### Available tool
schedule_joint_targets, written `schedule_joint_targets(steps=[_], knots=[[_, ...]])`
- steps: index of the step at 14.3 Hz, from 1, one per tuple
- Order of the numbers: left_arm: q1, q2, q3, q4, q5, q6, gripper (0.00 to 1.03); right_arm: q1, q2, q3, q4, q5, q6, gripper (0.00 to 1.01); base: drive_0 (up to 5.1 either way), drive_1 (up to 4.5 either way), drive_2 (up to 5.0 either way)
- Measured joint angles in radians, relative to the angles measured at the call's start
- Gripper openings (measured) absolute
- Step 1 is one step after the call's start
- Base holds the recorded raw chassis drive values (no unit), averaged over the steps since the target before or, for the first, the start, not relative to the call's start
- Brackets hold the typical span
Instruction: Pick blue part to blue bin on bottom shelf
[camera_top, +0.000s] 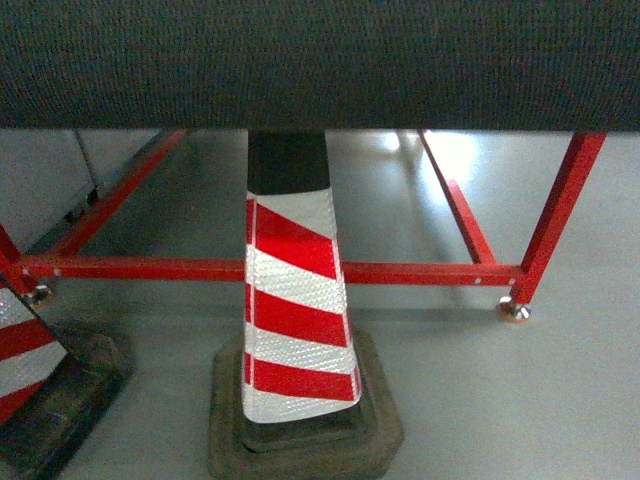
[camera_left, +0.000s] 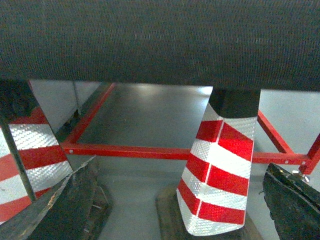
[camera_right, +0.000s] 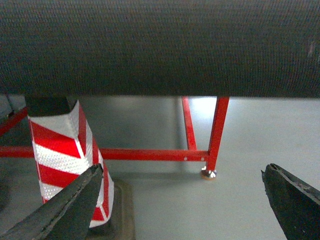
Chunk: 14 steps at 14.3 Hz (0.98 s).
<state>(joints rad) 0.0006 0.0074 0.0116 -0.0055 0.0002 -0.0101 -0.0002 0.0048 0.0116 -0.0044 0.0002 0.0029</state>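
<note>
The blue part, the blue bin and the bottom shelf are all out of view. In the left wrist view my left gripper (camera_left: 182, 165) is open, its dark fingers (camera_left: 70, 205) at the two lower corners with nothing between them. A red-and-white striped cone (camera_left: 220, 170) stands on the floor just beyond it. My right gripper (camera_right: 182, 169) is also open and empty, its fingers (camera_right: 295, 205) spread wide over bare grey floor. Neither gripper shows in the head view.
A dark textured slab (camera_top: 320, 60) fills the top of every view. Below it runs a red metal frame (camera_top: 400, 271) on a small foot (camera_top: 514, 311). A striped cone (camera_top: 295, 300) on a dark base stands in front, and another cone (camera_top: 25, 350) at the left edge.
</note>
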Motion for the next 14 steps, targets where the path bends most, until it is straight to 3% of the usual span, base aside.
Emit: schedule_joint_targets(steps=[14], knots=[[0.0,0.0,0.0,0.001,-0.002,0.0,0.98,0.0,0.0,0.0,0.0,0.0,0.0,0.98,0.0,0.0,0.0]])
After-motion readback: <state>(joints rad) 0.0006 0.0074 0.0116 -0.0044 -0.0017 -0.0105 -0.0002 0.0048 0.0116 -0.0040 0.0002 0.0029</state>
